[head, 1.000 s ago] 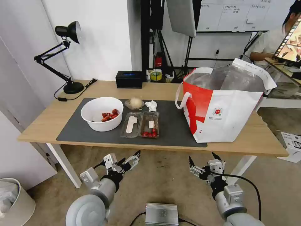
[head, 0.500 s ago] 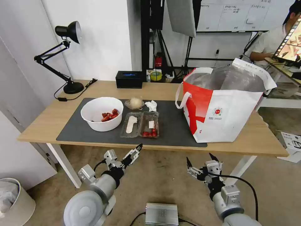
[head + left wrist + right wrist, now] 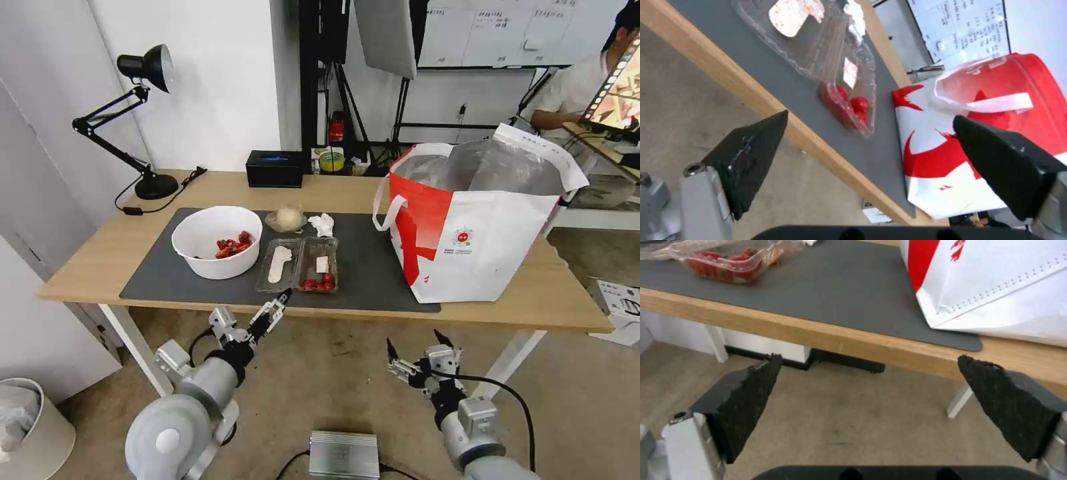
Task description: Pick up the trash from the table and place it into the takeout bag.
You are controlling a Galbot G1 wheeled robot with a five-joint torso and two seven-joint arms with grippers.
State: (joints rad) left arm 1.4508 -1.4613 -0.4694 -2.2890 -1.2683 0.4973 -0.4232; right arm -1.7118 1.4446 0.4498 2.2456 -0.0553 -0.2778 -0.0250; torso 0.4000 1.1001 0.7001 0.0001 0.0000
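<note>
The trash lies on the dark mat (image 3: 363,267) of the table (image 3: 100,257): a white bowl (image 3: 207,250) with red scraps, a clear clamshell box (image 3: 298,265) with red bits, a crumpled tissue (image 3: 323,224) and a wrapped beige ball (image 3: 288,217). At the right end stands the red-and-white takeout bag (image 3: 473,233), its top open. My left gripper (image 3: 257,315) is open, below the table's front edge under the clamshell box (image 3: 835,66). Lower, under the bag's near corner (image 3: 1005,283), my right gripper (image 3: 413,347) is open too. Both hold nothing.
A black desk lamp (image 3: 143,73) stands at the table's back left and a black box (image 3: 274,168) at the back edge. White table legs (image 3: 137,347) flank the arms. A bin (image 3: 30,433) sits on the floor at left, a metal unit (image 3: 343,455) between the arms.
My left gripper has risen and reached forward until its upper fingertip is at the table's front edge. The right gripper has drifted slightly left and lower. The objects on the table have not moved.
</note>
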